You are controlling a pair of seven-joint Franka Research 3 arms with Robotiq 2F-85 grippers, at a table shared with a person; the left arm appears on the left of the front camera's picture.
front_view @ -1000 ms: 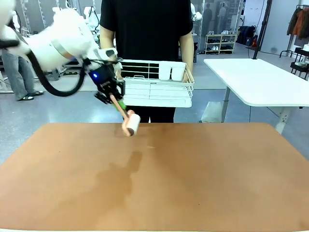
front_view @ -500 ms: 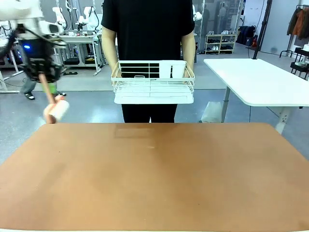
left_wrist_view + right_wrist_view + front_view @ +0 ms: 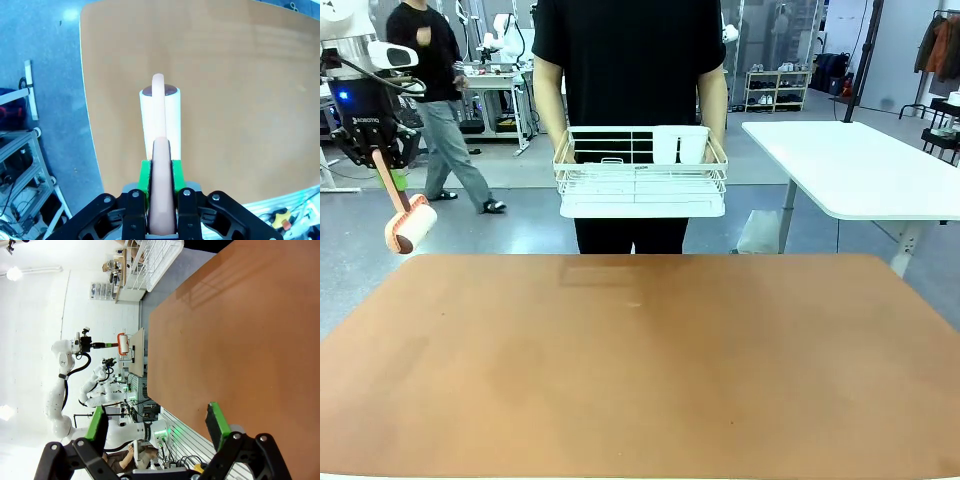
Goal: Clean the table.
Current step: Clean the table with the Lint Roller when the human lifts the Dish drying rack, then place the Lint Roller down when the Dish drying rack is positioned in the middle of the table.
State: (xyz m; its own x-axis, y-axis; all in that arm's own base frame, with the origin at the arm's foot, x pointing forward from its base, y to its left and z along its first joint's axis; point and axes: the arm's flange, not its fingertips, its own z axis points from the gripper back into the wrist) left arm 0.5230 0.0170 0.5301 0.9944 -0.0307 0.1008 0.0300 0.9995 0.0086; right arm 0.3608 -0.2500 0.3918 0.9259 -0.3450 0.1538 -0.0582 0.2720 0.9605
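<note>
Counter looks clean; roller held off the surface.
The terracotta counter [image 3: 640, 370] fills the lower frame, bare, with no debris visible. At upper left the left end effector [image 3: 386, 170] pinches a lint roller [image 3: 410, 224] by its handle, above the surface. The right end effector [image 3: 156, 422] stands spread. Cleaning seems largely finished.

The left gripper [image 3: 382, 160] has swung away from the far middle of the surface [image 3: 720, 380], where a second ago it held the lint roller [image 3: 410, 222] just above the top. Half a second ago it had already cleared the left edge. Now it is a little farther left and higher, and the roller hangs in the air off the far left corner. The dark patch that lay beneath the arm is gone. In the background, a passer-by [image 3: 445, 110] has walked rightwards into fuller view.
</note>
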